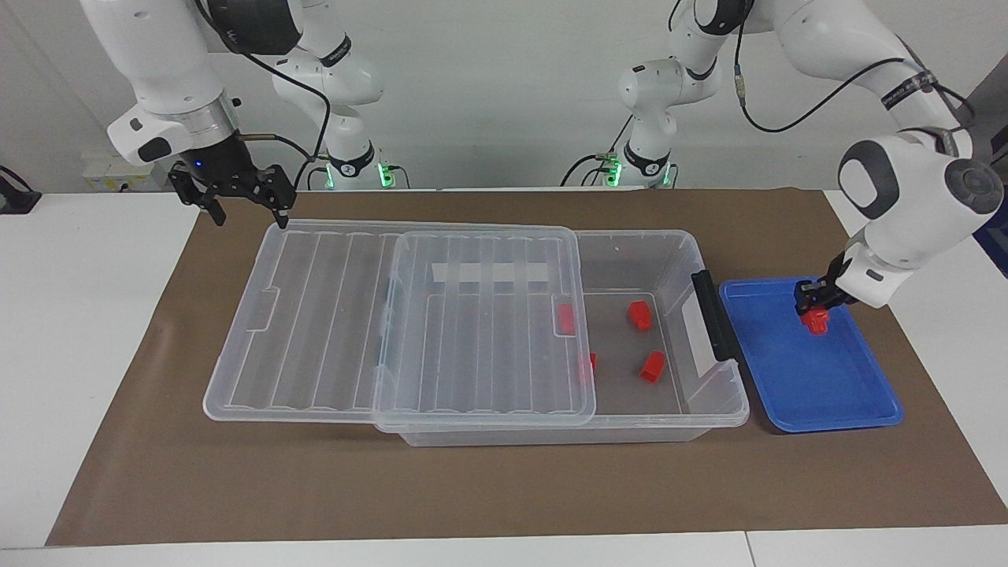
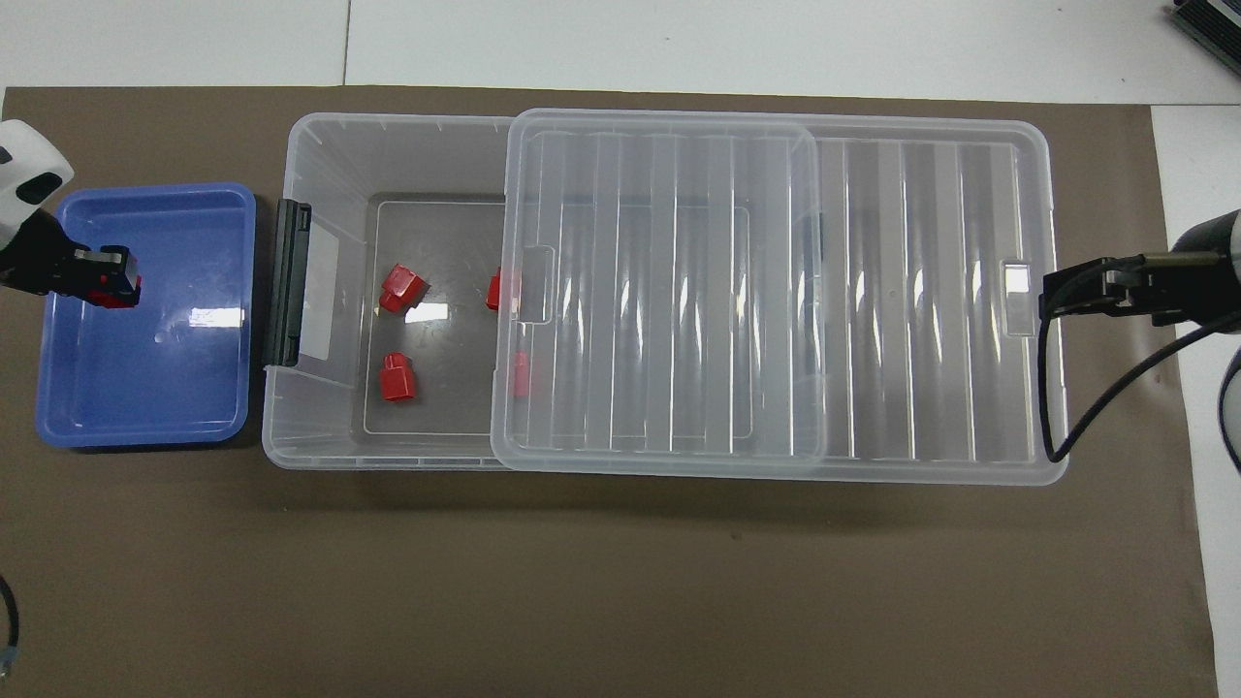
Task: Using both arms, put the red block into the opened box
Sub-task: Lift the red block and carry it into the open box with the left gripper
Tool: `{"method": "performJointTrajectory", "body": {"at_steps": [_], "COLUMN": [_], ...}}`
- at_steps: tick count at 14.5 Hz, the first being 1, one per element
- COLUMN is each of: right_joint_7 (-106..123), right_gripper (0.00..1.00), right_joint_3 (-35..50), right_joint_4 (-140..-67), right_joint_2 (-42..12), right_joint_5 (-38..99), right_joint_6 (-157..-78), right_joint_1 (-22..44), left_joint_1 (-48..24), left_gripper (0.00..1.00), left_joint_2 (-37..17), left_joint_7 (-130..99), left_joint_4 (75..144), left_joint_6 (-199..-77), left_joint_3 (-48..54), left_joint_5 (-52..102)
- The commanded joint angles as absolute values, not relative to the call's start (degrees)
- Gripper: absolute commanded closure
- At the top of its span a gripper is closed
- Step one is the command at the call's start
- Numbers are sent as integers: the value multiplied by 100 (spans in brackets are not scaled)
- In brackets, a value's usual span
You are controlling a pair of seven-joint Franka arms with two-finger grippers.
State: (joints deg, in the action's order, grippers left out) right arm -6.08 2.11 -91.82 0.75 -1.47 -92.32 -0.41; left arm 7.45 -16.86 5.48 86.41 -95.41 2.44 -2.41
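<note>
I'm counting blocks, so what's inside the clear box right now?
Two red blocks lie in the box's open end; two more show partly at the lid edge. Under the ribbed lid, nothing else shows.

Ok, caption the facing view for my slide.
Left gripper lifts a red block over the blue tray beside the half-open box; right gripper waits, open, by the lid.
</note>
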Motion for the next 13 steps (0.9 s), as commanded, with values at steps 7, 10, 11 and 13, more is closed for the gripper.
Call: {"method": "performJointTrajectory", "body": {"at_steps": [7, 10, 11, 13], "right_joint_7": [-686, -659, -659, -607], "right_gripper": [0, 0, 1, 1], "right_joint_3": [211, 176, 167, 167], "right_joint_4": [-9299, -9299, -9308, -9325], "right_joint_2": [185, 176, 167, 132], "right_joint_5": [-149, -149, -149, -149], "right_joint_6": [-9202, -9246, -9272, -9333], "right_joint_1": [-79, -97, -97, -289], "left_joint_1": [-1244, -1765, -1801, -1802], "left_gripper": [66, 66, 67, 72], "left_joint_2": [-1635, -1381, -1188, -950], "left_joint_7": [-4071, -4956, -4983, -4983], "left_joint_4": [7594, 8109, 8573, 9401], "left_joint_6": [-8830, -9647, -10094, -10860], "left_joint_3": [237, 211, 220, 211], "left_joint_5": [343, 299, 290, 281]}}
